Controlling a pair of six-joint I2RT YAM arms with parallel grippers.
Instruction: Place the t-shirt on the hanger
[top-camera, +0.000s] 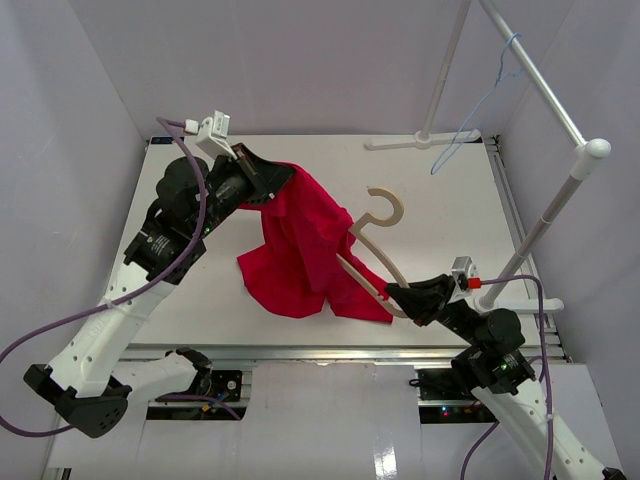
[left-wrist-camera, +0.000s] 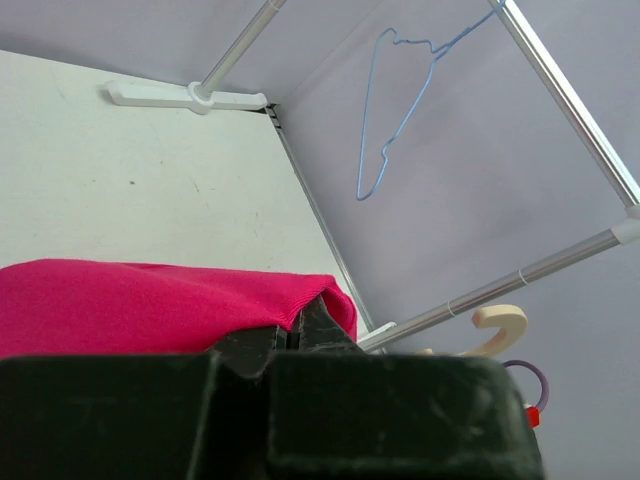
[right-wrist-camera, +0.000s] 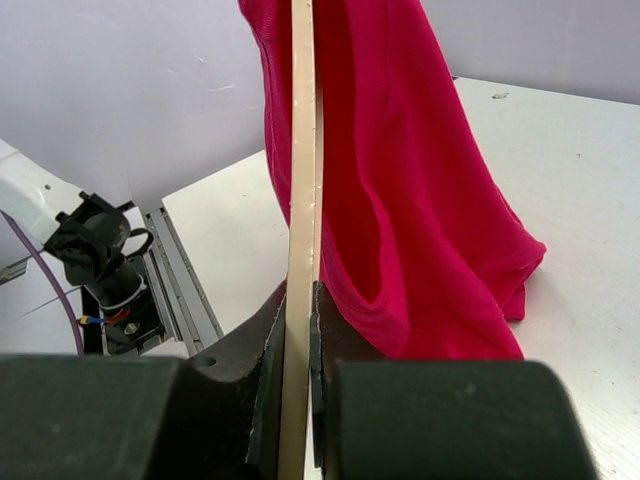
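The left gripper (top-camera: 272, 186) is pinched closed on an upper edge of the red t-shirt (top-camera: 305, 245), holding it up just left of the wooden hanger (top-camera: 400, 208). The right gripper (top-camera: 397, 294) is clamped tight on the hanger's lower end. The shirt drapes against the hanger's arm down to the white table (top-camera: 450, 230).

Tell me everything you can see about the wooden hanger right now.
The hanger is light tan wood, with a thick curved hook at its far end and a lower bar partly hidden by cloth. The right gripper is shut on its near end, holding it tilted. The red t-shirt drapes over its left side and covers that shoulder.
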